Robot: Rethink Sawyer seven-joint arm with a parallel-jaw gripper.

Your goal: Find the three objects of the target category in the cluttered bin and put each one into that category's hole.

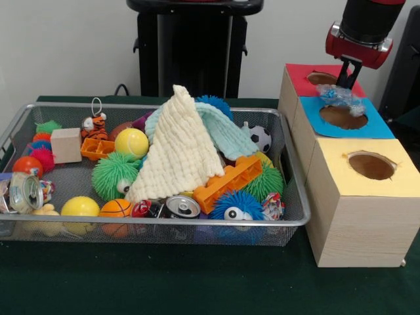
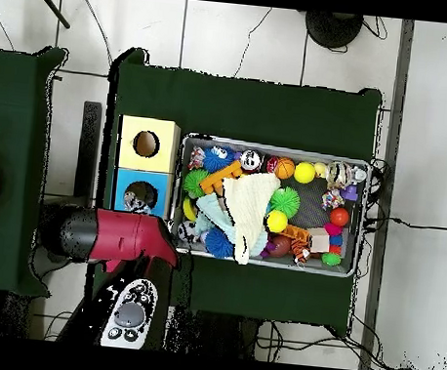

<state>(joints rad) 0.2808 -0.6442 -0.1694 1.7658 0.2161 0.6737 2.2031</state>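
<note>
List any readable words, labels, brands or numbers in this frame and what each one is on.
None can be read.
The crushed can at the mesh bin's end has printing, too blurred to read.
The second can shows only its top.
The three boxes carry plain coloured tops, no labels.

Your front view sits low and close across the counter (image 1: 197, 282), facing the bin (image 1: 298, 216). Your overhead looks straight down from high; both share bin (image 2: 275, 147) and boxes (image 2: 123, 154).
</note>
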